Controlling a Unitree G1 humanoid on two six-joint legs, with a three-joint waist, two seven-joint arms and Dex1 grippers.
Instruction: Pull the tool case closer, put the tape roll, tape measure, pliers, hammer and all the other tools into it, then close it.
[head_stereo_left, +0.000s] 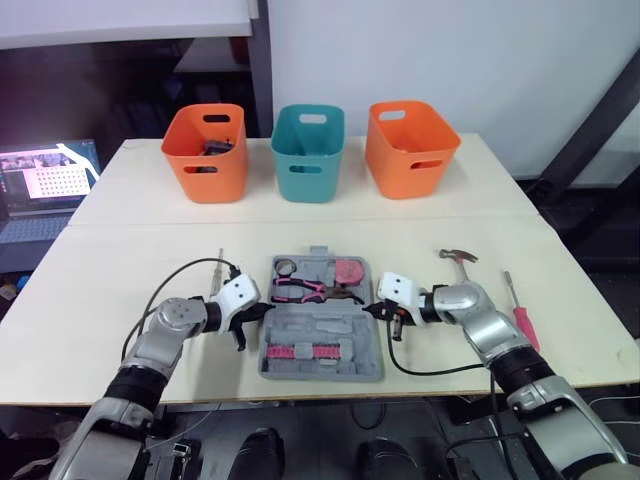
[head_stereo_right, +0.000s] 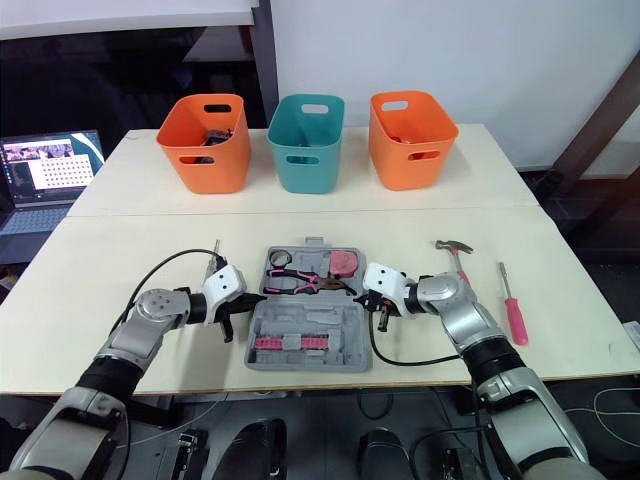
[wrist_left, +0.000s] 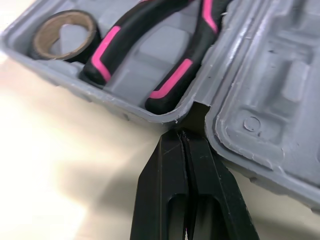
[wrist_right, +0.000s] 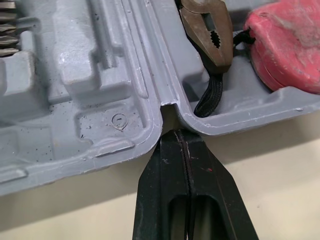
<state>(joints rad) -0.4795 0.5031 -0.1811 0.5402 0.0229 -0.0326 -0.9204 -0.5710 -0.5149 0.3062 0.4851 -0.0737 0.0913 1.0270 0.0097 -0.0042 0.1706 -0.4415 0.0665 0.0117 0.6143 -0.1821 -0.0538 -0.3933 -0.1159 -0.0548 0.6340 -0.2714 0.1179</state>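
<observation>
The risk lies in the grip. The left gripper (head_stereo_left: 250, 318) and right gripper (head_stereo_left: 381, 311) are each resting with fingers closed together, holding nothing, their tips nosing into the hinge notches on either side of the tool case (head_stereo_left: 322, 326). Dragged like this, a tip would likely be slipping off the rim, and the case would be twisting if only one side caught.

The case is lying open at the lower centre of the frame, grey and moulded. The tape roll (head_stereo_left: 287, 266), pliers (head_stereo_left: 305, 291) and tape measure (head_stereo_left: 349, 272) are sitting in its upper half. The hammer (head_stereo_left: 460, 261) and screwdriver (head_stereo_left: 521, 318) are lying outside, at centre right.
</observation>
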